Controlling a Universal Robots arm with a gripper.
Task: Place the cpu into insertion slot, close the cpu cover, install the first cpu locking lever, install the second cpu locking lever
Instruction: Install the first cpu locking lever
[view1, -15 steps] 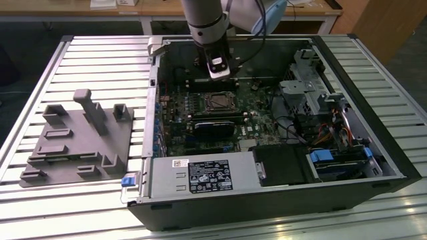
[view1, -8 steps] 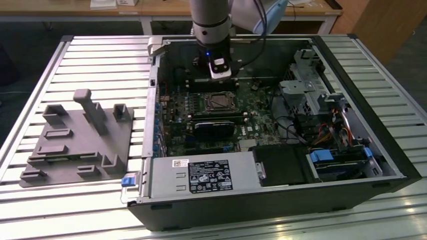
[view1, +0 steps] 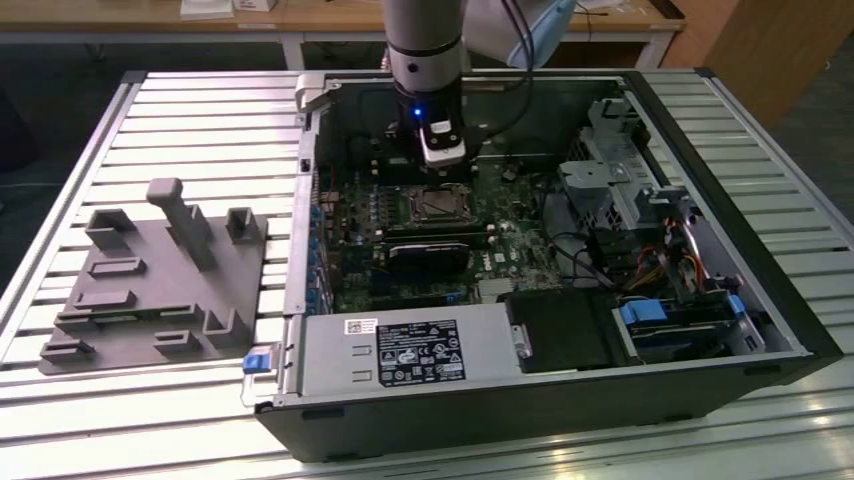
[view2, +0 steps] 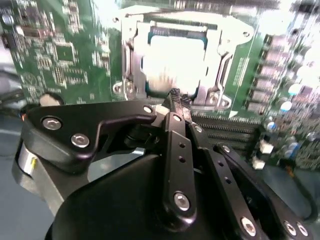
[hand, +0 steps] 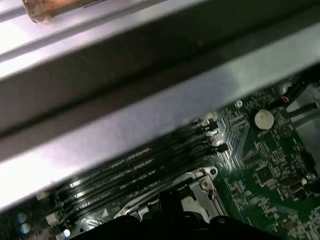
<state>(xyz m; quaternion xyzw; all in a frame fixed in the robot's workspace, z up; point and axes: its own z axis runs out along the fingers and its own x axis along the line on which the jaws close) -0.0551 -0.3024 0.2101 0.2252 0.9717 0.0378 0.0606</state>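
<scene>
In the exterior view, the arm reaches down into an open computer case (view1: 787, 330) lying on a slatted tabletop (view1: 200, 110). The gripper (view1: 443, 158) hangs just above the green board (view1: 514, 245), at the far side of the slot (view1: 435, 205), which sits nearer the camera than the fingers. A grey fixture tray (view1: 154, 290) lies well apart on the exterior view's left, outside the case. From here I cannot tell how the fingers stand.

In the second wrist view, the fingers (view2: 176, 102) come together at their tips, closed with nothing visibly held between them. Straight beyond those tips lies the slot (view2: 220, 65), and the cpu (view2: 170, 62) already rests in it, its pale face flat and square to the board. The cover (view2: 131, 35) appears as a silvery frame around the chip; whether it is fully down I cannot tell. The tips point at the near edge of the frame, close to it but apart.

In the first wrist view, a corner of the metal frame (hand: 200, 182) shows beside long dark memory slots (hand: 135, 172) and a round coin cell (hand: 264, 118), with the case wall (hand: 150, 65) across the rest
</scene>
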